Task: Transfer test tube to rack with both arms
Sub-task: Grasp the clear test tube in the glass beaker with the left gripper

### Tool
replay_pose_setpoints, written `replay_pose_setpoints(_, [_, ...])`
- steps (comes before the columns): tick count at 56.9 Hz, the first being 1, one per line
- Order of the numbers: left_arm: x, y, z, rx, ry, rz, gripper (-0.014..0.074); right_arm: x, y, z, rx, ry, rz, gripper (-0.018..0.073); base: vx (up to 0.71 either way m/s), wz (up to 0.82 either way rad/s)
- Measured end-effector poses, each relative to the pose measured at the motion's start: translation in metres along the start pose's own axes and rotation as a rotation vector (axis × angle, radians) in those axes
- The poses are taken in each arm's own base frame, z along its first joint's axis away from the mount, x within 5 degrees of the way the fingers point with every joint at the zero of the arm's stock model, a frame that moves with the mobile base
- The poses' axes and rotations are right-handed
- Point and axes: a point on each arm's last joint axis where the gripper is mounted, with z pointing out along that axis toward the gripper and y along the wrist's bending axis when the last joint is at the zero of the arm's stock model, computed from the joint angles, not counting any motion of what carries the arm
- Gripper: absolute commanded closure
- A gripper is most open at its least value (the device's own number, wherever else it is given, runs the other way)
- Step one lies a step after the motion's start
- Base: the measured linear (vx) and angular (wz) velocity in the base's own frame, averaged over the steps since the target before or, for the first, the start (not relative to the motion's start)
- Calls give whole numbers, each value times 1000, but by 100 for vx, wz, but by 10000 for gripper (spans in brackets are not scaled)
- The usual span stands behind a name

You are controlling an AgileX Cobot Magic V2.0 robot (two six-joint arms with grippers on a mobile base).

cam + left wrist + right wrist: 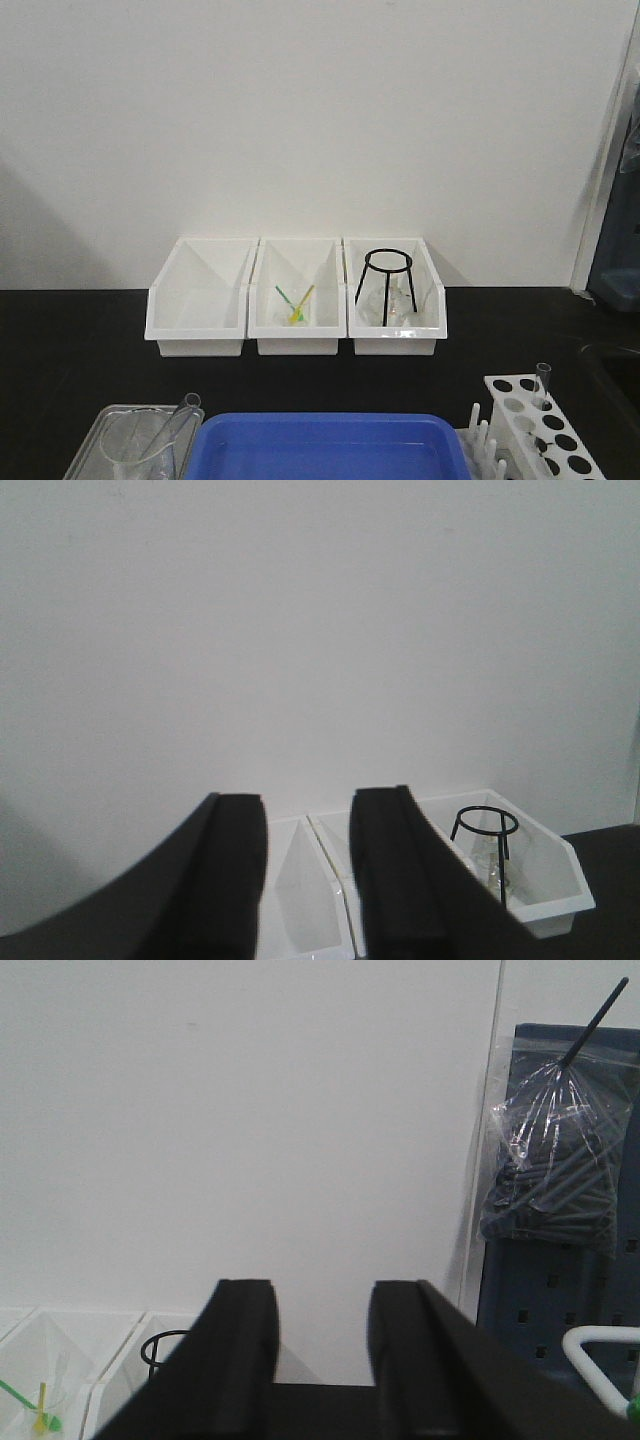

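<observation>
Three bins and rack sit on black table, white wall behind.

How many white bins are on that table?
3, in a row by the wall: left bin looks empty, middle bin holds coloured sticks, right bin holds a black ring stand.

front: wide, faces wall | wrists: likewise — all share right bin (partly)
</observation>
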Motion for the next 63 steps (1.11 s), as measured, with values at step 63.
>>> replay_pose_setpoints(63, [173, -25, 59, 307, 362, 362, 134, 107, 13, -8, -59, -15, -29, 82, 0, 0])
